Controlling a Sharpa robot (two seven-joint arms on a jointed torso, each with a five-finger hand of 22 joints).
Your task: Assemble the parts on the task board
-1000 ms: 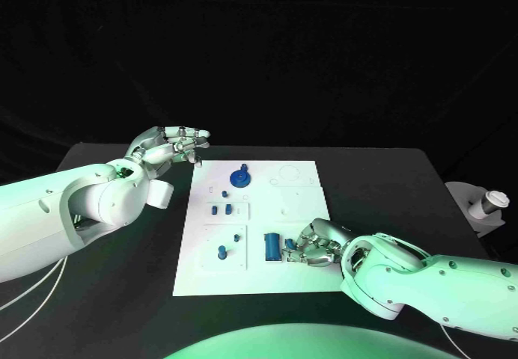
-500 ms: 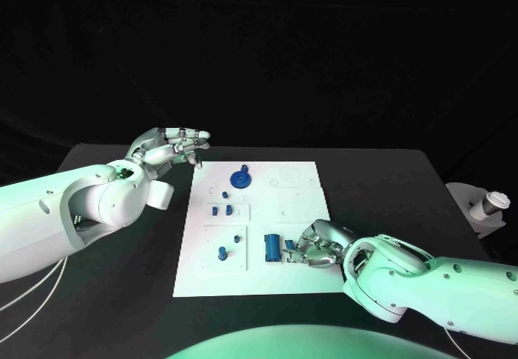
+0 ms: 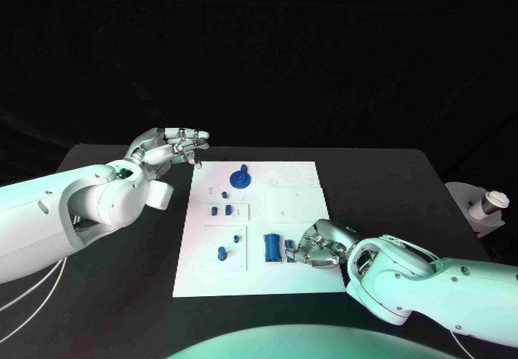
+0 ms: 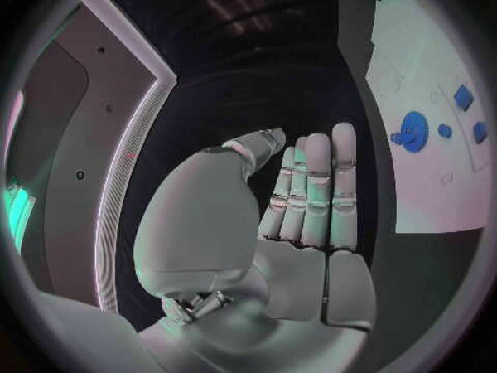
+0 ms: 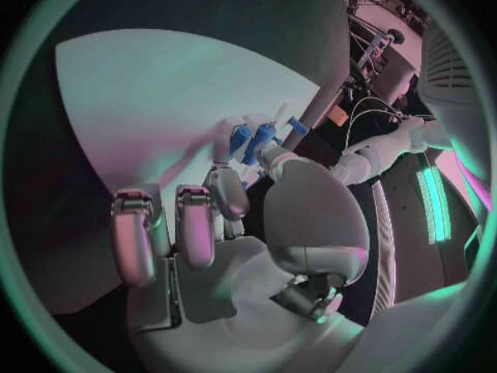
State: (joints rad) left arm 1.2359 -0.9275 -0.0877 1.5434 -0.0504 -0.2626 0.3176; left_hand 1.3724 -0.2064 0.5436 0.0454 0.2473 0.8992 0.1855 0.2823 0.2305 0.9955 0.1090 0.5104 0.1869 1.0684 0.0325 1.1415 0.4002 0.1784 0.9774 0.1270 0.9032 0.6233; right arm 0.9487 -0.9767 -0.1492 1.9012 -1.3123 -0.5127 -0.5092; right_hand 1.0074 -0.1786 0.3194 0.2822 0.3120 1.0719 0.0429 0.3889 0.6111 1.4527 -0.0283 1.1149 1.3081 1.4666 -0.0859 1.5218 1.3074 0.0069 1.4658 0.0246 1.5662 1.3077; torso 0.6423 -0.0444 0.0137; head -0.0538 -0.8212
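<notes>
1. We see our right robot hand [image 3: 314, 247] at the board's [image 3: 297, 224] lower right, fingers on a blue part [image 3: 290, 244]; grip unclear.
2. Our left robot hand [image 3: 173, 145] hovers, holding nothing, fingers loosely curled, upper left.
3. Several parts [image 3: 222, 211] appear seated; others remain.

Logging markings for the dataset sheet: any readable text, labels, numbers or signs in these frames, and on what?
None readable.
Task board: faint outline marks on its white surface, no legible characters.
Blue parts: no markings visible.
Left robot hand and right robot hand: no labels visible.
</notes>
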